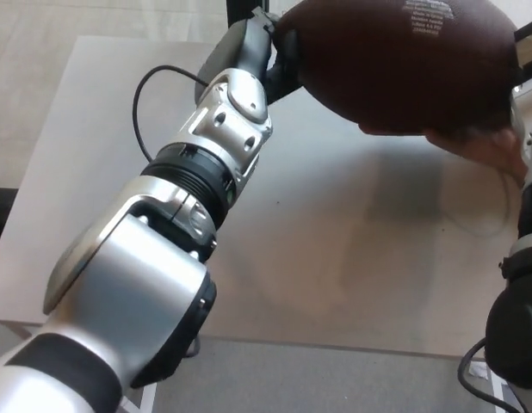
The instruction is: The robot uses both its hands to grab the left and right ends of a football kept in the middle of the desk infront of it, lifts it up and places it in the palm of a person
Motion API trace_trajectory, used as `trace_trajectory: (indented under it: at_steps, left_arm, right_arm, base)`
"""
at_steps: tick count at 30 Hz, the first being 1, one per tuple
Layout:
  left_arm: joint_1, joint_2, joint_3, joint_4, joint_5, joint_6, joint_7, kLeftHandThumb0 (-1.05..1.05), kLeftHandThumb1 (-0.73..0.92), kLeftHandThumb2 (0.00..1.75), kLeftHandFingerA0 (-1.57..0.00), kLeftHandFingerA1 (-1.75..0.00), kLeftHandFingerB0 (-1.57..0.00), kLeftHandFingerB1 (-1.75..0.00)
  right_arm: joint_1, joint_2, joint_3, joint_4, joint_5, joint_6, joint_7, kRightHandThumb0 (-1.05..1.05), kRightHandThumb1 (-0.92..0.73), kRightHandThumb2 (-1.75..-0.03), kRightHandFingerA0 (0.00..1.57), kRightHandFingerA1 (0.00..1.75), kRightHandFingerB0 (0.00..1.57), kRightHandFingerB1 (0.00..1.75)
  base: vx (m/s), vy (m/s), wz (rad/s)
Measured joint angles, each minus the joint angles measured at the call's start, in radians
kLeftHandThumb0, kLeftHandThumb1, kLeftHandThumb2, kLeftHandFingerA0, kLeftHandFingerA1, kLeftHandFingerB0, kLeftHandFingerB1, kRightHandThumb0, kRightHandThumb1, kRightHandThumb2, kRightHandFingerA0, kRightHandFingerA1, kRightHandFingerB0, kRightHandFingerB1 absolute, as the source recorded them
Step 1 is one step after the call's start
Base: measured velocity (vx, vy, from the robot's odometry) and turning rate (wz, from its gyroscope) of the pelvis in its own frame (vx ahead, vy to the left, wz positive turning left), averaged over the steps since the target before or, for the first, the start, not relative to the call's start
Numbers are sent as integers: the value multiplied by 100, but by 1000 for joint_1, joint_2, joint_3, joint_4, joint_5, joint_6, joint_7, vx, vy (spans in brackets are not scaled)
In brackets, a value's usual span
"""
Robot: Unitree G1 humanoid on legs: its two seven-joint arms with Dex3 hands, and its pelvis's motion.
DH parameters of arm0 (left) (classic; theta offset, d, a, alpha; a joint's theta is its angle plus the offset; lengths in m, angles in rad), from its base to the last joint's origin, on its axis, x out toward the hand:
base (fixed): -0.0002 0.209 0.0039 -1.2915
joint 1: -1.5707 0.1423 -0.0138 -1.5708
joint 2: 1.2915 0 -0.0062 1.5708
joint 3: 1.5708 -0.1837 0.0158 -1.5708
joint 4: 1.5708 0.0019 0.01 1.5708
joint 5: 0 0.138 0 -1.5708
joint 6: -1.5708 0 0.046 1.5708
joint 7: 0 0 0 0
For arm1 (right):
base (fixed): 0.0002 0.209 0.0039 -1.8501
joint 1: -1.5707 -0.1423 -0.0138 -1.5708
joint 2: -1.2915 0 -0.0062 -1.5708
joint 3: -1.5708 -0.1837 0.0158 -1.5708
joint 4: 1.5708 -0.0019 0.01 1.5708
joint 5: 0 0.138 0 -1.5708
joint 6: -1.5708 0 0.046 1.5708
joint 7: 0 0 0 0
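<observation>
Football (404, 64) is sitting high at the top of head view, well above the desk (352, 249), dark brown with small white print near its upper edge. My left hand (279, 52) is pressing on the ball's left end; black fingers are showing against the leather just past the silver wrist housing, so I'm reading it as gripping the ball. My left arm (188, 198) is running diagonally from bottom left up to the ball, with a black cable looping off the wrist section.

Right side is mostly cropped. My right arm (524, 258) is only showing as a strip of silver and black at the right edge, touching the ball's right end near the top. Right hand itself is out of frame, so I can't tell its state.

A person's hand (477, 148) is lying directly under the ball's lower right, palm up, touching the underside. Only a sliver of it is visible below the ball. Ball's shadow is falling on the grey desk beneath.
</observation>
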Motion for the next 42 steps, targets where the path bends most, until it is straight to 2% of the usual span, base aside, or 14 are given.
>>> trace_trajectory:
  at_steps: [4, 8, 10, 12, 13, 16, 19, 28, 31, 34, 37, 38, 40, 42]
  left_arm:
    - [0, 16, -119, 8, 46, 5, -22, -40, 69, 61, -62, -106, -26, -36]
    - [0, 27, -213, 9, 85, 6, -44, -46, 68, 60, -37, -85, -34, -46]
    - [0, 34, -260, 10, 106, 6, -60, -54, 68, 61, -12, -66, -23, -43]
    - [0, 42, -294, 10, 121, 7, -80, -35, 52, 104, -5, -56, 0, -50]
    - [0, 44, -305, 10, 127, 7, -90, -60, 46, 88, 0, -39, 0, -25]
    - [-4, 53, -316, 6, 137, 7, -116, -57, 70, 62, 0, -39, 0, -20]
    - [-15, 65, -318, -6, 144, 13, -153, -55, 69, 61, 0, -39, 0, -21]
    - [-12, 151, -268, -163, 170, 32, -258, -47, 52, 76, -3, -51, -2, -17]
    - [28, 189, -188, -272, 170, 32, -271, -61, 56, 82, -1, -37, 0, 0]
    - [84, 213, -78, -370, 155, 25, -270, -83, 55, 83, 0, -33, 0, 0]
    - [135, 228, 20, -458, 140, 17, -263, -78, 61, 85, -4, -46, 0, 0]
    - [156, 237, 58, -499, 134, 14, -260, -100, 64, 92, -1, -17, 0, -4]
    - [196, 259, 125, -567, 121, 4, -259, -83, 65, 89, -2, -46, 0, 0]
    - [248, 285, 197, -636, 101, 1, -261, -105, 71, 102, -1, -40, 0, -13]
  right_arm:
    - [26, 2, 29, -1, -9, -4, 4, -32, -59, -98, 121, 138, 79, 86]
    - [48, 3, 56, -2, -19, -13, 5, -31, -77, -66, 93, 174, 63, 58]
    - [60, 3, 76, -3, -25, -18, 7, -47, -81, -63, 89, 92, 23, 30]
    - [72, 1, 104, -5, -35, -18, 12, -56, -62, -88, 90, 79, 8, 39]
    - [78, 0, 120, -6, -40, -18, 16, -60, -66, -98, 51, 62, 0, 22]
    - [94, -6, 158, -9, -54, -18, 26, -60, -81, -71, 45, 59, 0, 5]
    - [110, -23, 205, -9, -71, -16, 41, -84, -70, -98, 10, 50, 0, 7]
    - [159, -91, 328, -10, -112, -2, 108, -70, -83, -65, 32, 77, 0, 0]
    - [181, -124, 366, -19, -130, 2, 135, -102, -78, -104, 0, 1, 0, 3]
    - [188, -148, 393, -31, -147, 13, 146, -103, -75, -104, 1, 35, 0, 8]
    - [190, -177, 409, -50, -159, 22, 155, -86, -88, -66, 0, 0, 0, 0]
    - [191, -194, 417, -60, -164, 27, 163, -105, -81, -112, 0, 16, 0, 11]
    - [195, -225, 427, -87, -170, 37, 178, -105, -83, -116, 0, 15, 0, 15]
    - [202, -262, 426, -124, -172, 45, 196, -94, -89, -66, 0, 0, 0, 0]
  base:
    - [0, 0, 0]
    - [0, 0, 0]
    - [0, 0, 0]
    - [0, 0, 0]
    - [0, 0, 0]
    - [0, 0, 0]
    - [0, 0, 0]
    - [0, 0, 0]
    - [0, 0, 0]
    - [0, 0, 0]
    - [0, 0, 0]
    - [0, 0, 0]
    - [0, 0, 0]
    - [0, 0, 0]
